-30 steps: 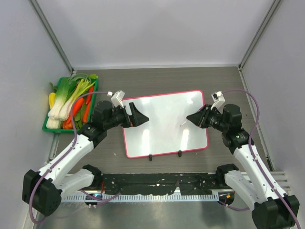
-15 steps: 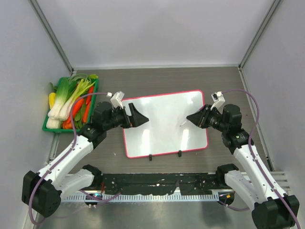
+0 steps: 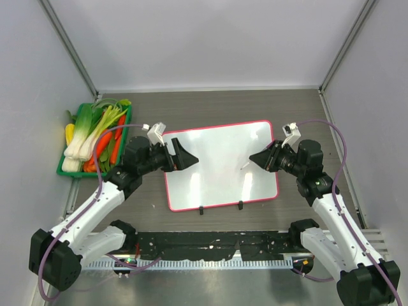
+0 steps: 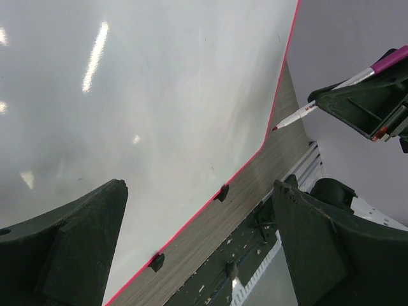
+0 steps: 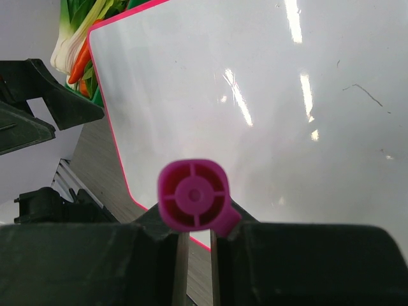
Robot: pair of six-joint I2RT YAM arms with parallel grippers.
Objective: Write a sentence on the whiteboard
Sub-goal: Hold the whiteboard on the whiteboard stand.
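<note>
White glossy board with thin pink-red frame and rounded corners (image 3: 220, 166): lying flat mid-table on the grey wood-grain tabletop (image 3: 287, 108), slightly skewed, between the two grippers.
Two small black feet (image 3: 201, 210): on the board's near long edge.
Writing surface: nearly blank, with only a faint short stroke in the right wrist view and no sentence yet.
Slim white marker with magenta end cap (image 4: 299, 116): pinched in the right gripper, tip angled down toward the board's right half. Contact with the surface impossible to tell.
Right gripper (image 3: 258, 157): clenched narrowly on the marker barrel.
Left gripper (image 3: 187, 155): jaws spread wide, grasping nothing, hovering over the board's left edge.
Green plastic tray of vegetables (image 3: 64, 169): far left, well apart from the board.
Risk, board sliding: likely under pressed strokes, with no brace or pin on the frame.
Risk, marker slip: probable tilt or twist in so thin a pinch under sideways load, leaving skipped or crooked letters.
Risk, faint ink: possible from too light or too steep a touch.
Risk, collision: possible during long strokes toward the left gripper.
</note>
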